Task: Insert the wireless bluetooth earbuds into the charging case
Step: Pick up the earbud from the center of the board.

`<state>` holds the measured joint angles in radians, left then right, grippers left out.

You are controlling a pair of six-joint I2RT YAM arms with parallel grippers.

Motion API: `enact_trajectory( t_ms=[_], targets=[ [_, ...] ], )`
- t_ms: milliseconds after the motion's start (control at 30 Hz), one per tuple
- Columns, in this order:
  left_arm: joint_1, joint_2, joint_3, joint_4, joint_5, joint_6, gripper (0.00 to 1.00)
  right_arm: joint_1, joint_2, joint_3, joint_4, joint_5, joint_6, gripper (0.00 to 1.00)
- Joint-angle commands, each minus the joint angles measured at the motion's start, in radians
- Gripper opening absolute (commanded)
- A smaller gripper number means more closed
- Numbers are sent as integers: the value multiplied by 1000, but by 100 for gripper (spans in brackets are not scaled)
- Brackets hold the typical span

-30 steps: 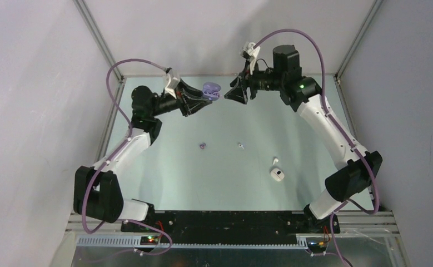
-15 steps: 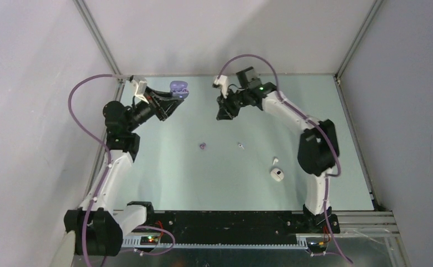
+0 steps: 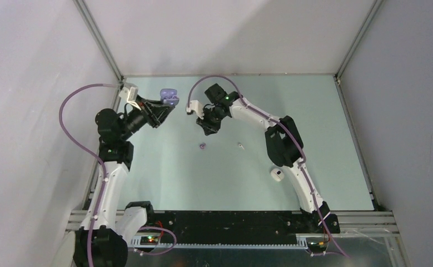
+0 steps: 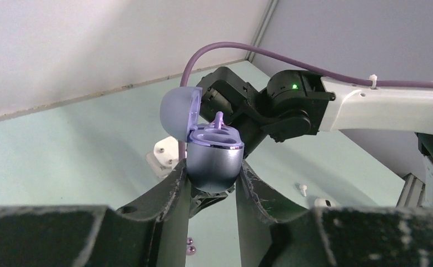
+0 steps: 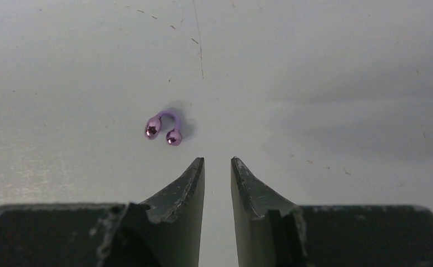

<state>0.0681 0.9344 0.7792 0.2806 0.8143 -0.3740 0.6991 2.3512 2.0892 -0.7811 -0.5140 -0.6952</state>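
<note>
Right wrist view: R hand is nearly closed, w/ only a thin slit betw. the fingers and nothing in it. Purple bud lies on the tabletop just past the tips at approx. 11 o'clock, untouched.

Change vs. a sec ago: R hand was up high at the 12 o'clock side, tips almost meeting the case. It has since swung down and toward 9 o'clock, and now hangs over mid-tabletop w/ the purple bud at its 6 o'clock in the top view. L hand has carried the case off toward the 10 o'clock corner. It is clamped on the case body, which is held upright and clear of the tabletop, lid flipped open.

Meaning: the drop-off at the case looks done. A thin stem pokes up from one well, so prob. one purple bud is seated. R hand seems to be going for the next one. It's off-line, so it prob. needs to shift toward 11 o'clock and widen before dropping.

Farther out: a pale bud at 3 o'clock of the purple bud, and a white case at 4 o'clock, both well apart from it.
</note>
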Motion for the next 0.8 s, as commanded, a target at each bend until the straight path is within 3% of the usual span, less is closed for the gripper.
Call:
enact_trajectory(
  t_ms=[0, 433, 767],
  targets=[
    [17, -50, -3, -26, -10, 13, 0, 30, 21, 54, -2, 55, -77, 28],
    [23, -74, 0, -71, -33, 23, 0, 87, 69, 50, 56, 66, -131, 27],
    [28, -67, -12, -52, -35, 18, 0, 86, 79, 53, -19, 56, -221, 28]
  ],
)
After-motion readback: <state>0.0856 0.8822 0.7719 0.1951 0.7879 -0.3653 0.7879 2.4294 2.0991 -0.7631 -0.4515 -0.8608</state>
